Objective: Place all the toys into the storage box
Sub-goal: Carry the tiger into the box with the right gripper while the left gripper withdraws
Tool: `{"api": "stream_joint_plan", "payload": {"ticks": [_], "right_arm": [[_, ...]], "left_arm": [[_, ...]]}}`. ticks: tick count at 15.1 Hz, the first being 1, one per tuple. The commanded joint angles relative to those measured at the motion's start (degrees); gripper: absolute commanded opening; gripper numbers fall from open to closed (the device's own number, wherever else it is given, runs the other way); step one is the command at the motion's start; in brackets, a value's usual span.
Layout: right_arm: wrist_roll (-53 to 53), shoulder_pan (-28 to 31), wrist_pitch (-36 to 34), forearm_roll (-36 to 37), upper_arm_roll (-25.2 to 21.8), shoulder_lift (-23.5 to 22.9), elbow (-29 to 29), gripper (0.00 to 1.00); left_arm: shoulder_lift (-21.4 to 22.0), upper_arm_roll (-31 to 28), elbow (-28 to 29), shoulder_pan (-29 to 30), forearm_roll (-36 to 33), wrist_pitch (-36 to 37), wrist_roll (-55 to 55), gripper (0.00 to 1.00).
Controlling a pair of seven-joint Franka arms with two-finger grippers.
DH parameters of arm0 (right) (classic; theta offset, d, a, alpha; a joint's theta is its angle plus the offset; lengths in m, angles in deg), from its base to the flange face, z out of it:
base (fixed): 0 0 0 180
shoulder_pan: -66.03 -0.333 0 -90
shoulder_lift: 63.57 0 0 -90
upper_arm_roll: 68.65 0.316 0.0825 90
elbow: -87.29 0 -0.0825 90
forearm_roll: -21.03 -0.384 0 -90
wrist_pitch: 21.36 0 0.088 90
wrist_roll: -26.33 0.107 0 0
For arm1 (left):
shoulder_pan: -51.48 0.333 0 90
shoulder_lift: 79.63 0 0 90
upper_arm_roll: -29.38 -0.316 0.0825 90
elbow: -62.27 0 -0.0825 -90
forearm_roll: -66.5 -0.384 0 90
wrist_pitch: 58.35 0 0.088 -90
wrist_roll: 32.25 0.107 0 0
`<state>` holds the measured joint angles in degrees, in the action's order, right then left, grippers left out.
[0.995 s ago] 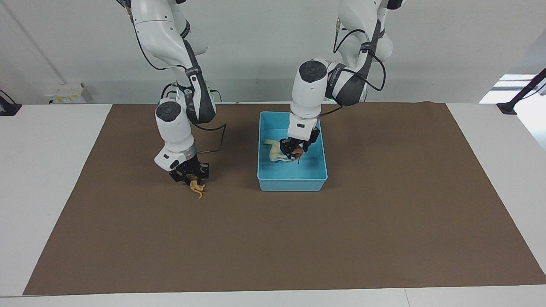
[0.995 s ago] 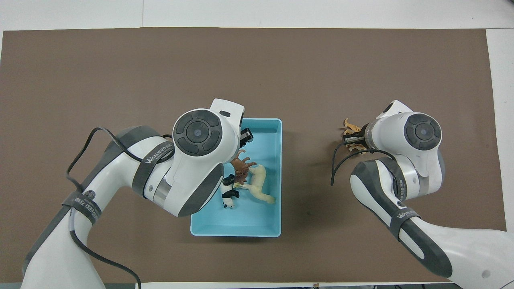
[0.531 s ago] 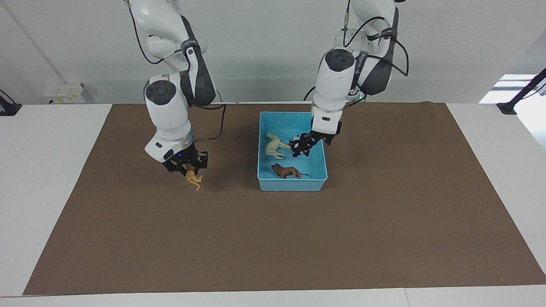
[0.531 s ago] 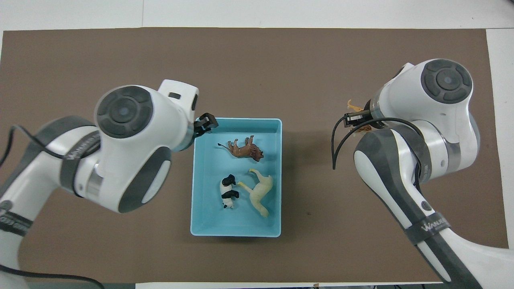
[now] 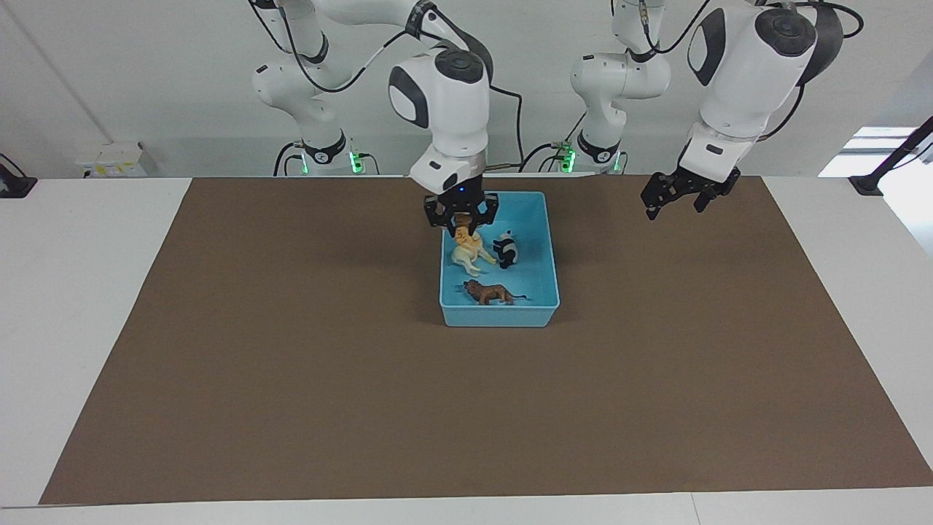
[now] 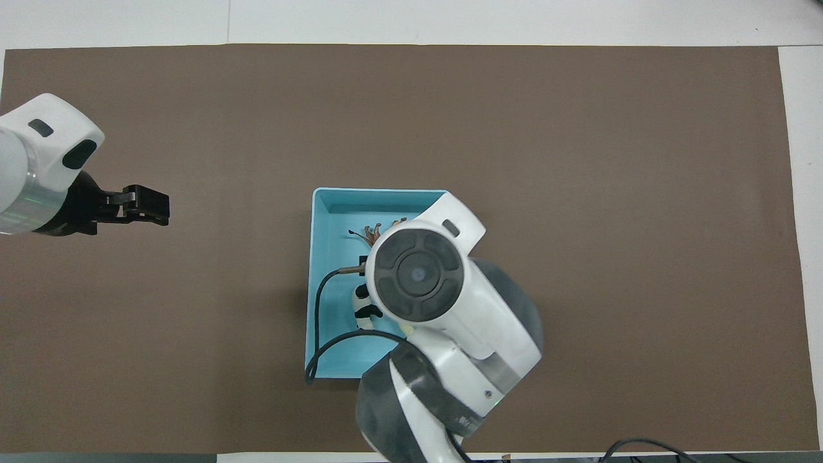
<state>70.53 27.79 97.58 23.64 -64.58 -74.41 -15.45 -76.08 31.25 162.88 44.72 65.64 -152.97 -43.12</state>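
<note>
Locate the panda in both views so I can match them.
Facing view: panda in the storage box, beside the horse, nearer the robots than the lion.
Overhead view: panda just shows at the right arm's edge.
Shared landmark: the storage box.

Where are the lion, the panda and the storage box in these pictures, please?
lion (image 5: 490, 293), facing view, on its body.
panda (image 5: 506, 250), facing view, on its body.
storage box (image 5: 499, 315), facing view, on its outer wall farthest from the robots.

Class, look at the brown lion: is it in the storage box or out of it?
In. The brown lion lies on the floor of the storage box, inside its low walls, no hand touching it.
</note>
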Motion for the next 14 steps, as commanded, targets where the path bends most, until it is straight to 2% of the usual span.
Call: {"api": "stream_joint_plan", "payload": {"ticks": [1,3,4,5,7,11,12,14], "right_arm": [[2.8,-2.7,8.7,-0.9,-0.4,0.7,-7.9,0.00],[6.1,-4.9,9.4,-1.0,-0.4,0.1,-8.4,0.00],[9.3,-5.3,9.3,-1.0,-0.4,0.1,-8.4,0.91],[11.6,-5.5,8.7,-1.0,-0.4,0.1,-8.0,1.00],[13.9,-5.7,7.8,-1.0,-0.4,0.0,-7.0,1.00],[13.0,-1.2,-1.7,-0.2,-1.1,0.6,0.3,1.00],[11.1,0.9,-1.9,0.0,-1.1,1.3,1.0,1.00],[0.7,6.7,-1.2,0.1,-1.2,2.8,1.3,1.00]], "left_arm": [[-5.3,0.8,-6.5,2.2,-0.9,5.4,4.3,1.00],[-5.2,2.3,-6.7,6.2,0.0,5.7,4.8,1.00],[-5.3,2.3,-6.7,7.2,0.6,5.4,5.6,1.00],[-5.4,2.4,-6.6,7.5,0.6,4.4,7.6,1.00],[-5.7,2.4,-6.3,8.6,1.1,4.8,8.8,1.00],[-3.9,3.5,-5.2,9.5,1.1,5.0,8.8,1.00],[-4.0,3.8,-5.2,9.6,1.1,4.7,8.8,1.00],[-3.9,3.8,-5.7,8.9,1.0,4.7,8.9,1.00]]}}
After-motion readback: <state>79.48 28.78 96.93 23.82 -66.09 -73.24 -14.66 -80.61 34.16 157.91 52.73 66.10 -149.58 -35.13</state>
